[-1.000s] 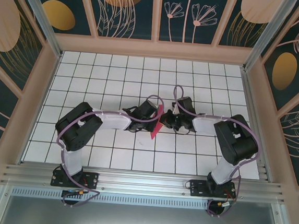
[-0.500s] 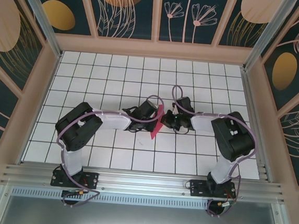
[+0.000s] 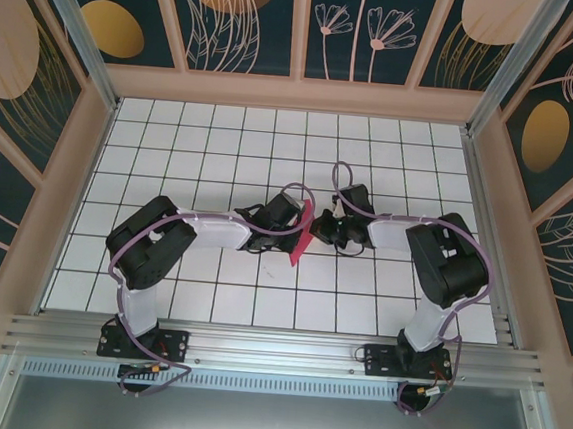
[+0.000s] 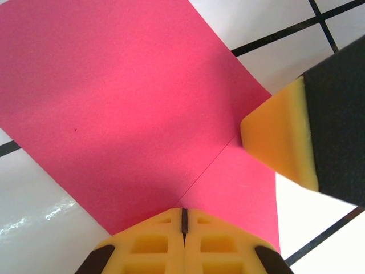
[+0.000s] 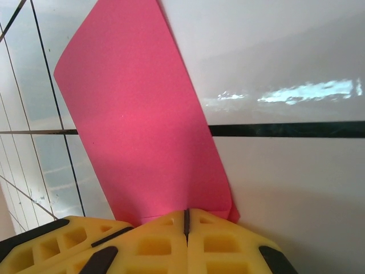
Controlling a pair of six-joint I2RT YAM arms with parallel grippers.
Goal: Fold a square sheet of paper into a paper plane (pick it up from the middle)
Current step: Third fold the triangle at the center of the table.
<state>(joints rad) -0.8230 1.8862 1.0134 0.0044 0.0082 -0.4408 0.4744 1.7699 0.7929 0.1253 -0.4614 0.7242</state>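
Observation:
The square sheet of paper (image 3: pixel 300 238) is magenta-pink and folded, lying flat between the two grippers at mid-table. My left gripper (image 3: pixel 294 220) comes in from the left and my right gripper (image 3: pixel 317 227) from the right. In the left wrist view the paper (image 4: pixel 125 103) shows a diagonal crease that runs straight into the shut left gripper (image 4: pixel 183 214). One yellow pad of the right gripper's fingers (image 4: pixel 279 142) lies against the paper's right edge. In the right wrist view the paper (image 5: pixel 137 125) stretches away from the shut right gripper (image 5: pixel 186 214), which pinches its lower edge.
The white grid table (image 3: pixel 222 149) stretches out behind and to both sides of the arms. Patterned walls (image 3: pixel 303 25) close it in at the back and sides, and a metal rail (image 3: pixel 275 349) runs along the near edge.
The right arm has edged slightly left and away, toward the paper, and its jaws have closed the last bit. The left arm and the paper have hardly moved.

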